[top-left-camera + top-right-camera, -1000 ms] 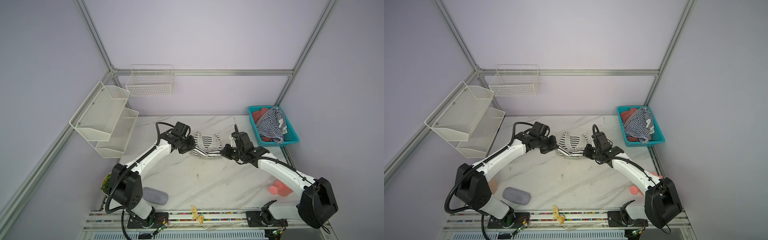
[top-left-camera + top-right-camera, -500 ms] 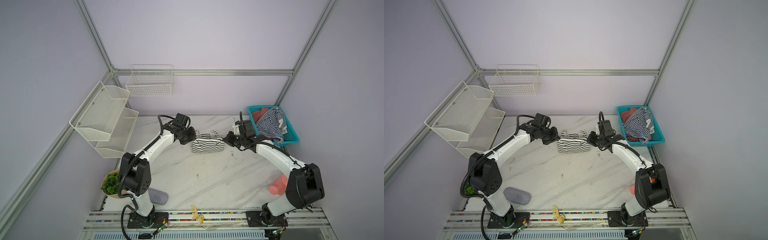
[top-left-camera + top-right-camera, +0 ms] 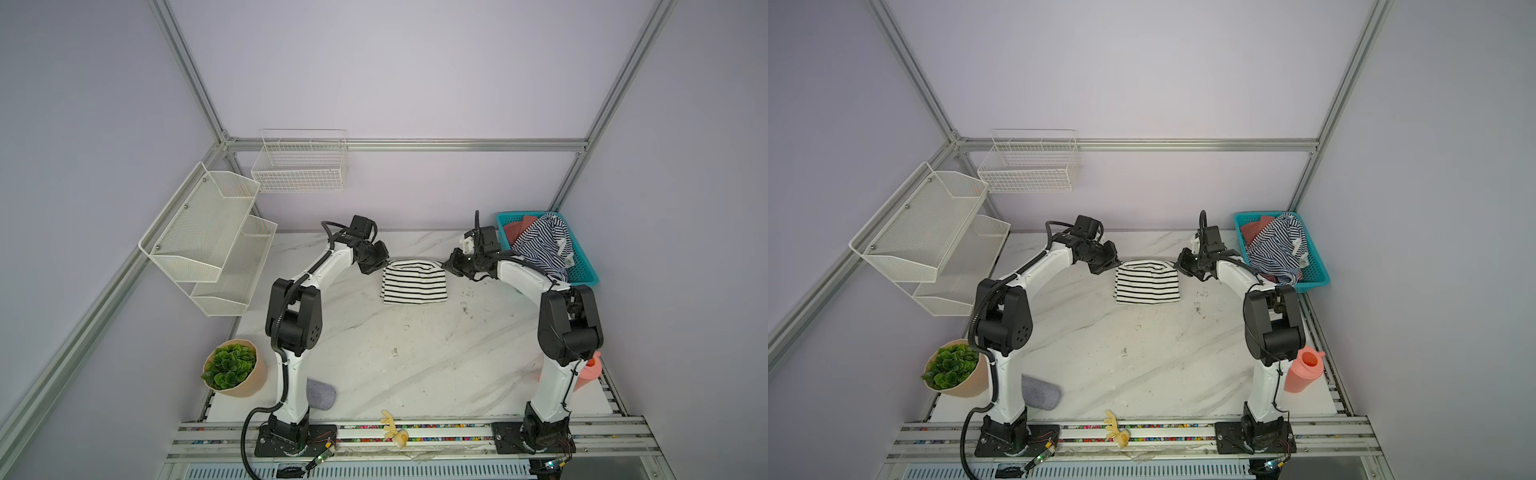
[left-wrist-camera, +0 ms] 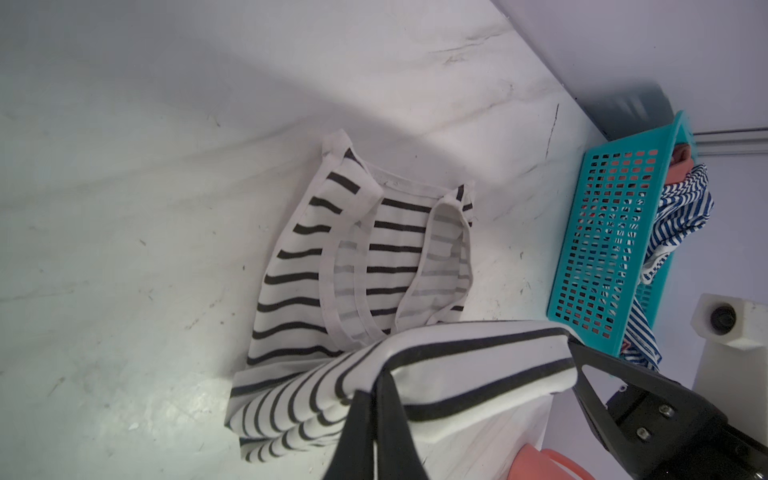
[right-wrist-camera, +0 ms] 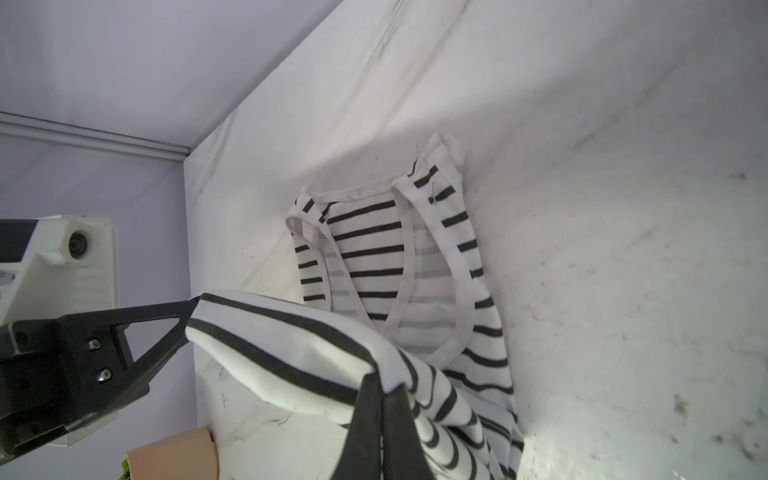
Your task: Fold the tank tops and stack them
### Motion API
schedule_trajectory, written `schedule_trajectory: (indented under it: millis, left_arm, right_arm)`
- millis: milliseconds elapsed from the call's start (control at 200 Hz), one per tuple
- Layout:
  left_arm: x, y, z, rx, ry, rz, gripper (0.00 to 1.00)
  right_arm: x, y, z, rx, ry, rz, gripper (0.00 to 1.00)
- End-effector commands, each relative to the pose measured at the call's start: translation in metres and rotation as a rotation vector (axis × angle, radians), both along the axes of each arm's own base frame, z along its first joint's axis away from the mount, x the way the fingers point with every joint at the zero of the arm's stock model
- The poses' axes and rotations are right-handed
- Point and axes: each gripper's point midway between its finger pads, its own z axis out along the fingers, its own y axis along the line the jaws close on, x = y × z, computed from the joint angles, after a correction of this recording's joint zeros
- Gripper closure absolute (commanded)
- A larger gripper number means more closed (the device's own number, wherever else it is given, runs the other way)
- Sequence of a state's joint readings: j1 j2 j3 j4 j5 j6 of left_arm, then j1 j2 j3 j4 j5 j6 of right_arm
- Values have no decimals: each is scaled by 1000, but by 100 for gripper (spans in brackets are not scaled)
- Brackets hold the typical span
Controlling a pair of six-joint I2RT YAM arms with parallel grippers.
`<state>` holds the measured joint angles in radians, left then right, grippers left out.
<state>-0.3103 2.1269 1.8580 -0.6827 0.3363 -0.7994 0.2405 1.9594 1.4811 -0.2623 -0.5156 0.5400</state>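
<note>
Crosswise, white tank top (image 3: 414,282), straps (image 4: 351,187) rearward

Black-striped tank top (image 3: 414,282) half-folded; navy-striped top (image 3: 540,245) seemingly bunched in basket (image 3: 582,272)

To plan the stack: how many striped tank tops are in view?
2. The white top lies partly folded on the table, its edge held by the left gripper and right gripper. The navy top hangs over the basket rim. More may be hidden under it.
</note>
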Motion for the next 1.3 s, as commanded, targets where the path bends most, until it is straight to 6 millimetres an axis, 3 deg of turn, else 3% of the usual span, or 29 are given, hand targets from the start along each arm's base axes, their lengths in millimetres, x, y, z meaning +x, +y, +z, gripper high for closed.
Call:
schedule_trajectory:
  millis: [0,95,135,170,210,255,320,410,585,715,825,980,1100,1295]
  left_arm:
    - [39,-1,51,-39,-154,-9,97]
    - [58,3,45,-40,-169,13,94]
    - [67,5,44,-44,-174,27,87]
    - [73,6,43,-53,-181,38,78]
    - [80,8,44,-65,-192,49,75]
    - [88,9,45,-78,-207,68,71]
    - [97,10,48,-105,-228,85,58]
    - [104,11,57,-130,-248,97,57]
    - [90,11,81,-119,-287,75,57]
    - [66,-10,82,-116,-282,8,59]
    - [48,-49,66,-173,-237,-84,61]
    - [39,-93,31,-260,-156,-173,65]
    - [50,-99,9,-303,-136,-157,69]
    - [78,-85,-15,-335,-143,-84,70]
  right_arm:
    - [22,4,-3,21,-31,29,100]
    - [39,3,-15,35,-30,16,97]
    - [47,3,-19,48,-31,8,95]
    - [52,4,-23,62,-31,4,89]
    - [59,3,-27,77,-34,-3,78]
    - [66,3,-30,97,-33,-9,74]
    - [75,3,-29,133,-44,-14,71]
    - [83,3,-17,164,-79,-22,61]
    - [79,-1,20,174,-162,-49,53]
    - [58,8,27,194,-172,-17,56]
    - [43,29,16,229,-148,37,62]
    - [38,64,-10,276,-97,123,57]
    - [42,70,-33,306,-51,148,55]
    - [52,65,-57,326,-7,127,56]
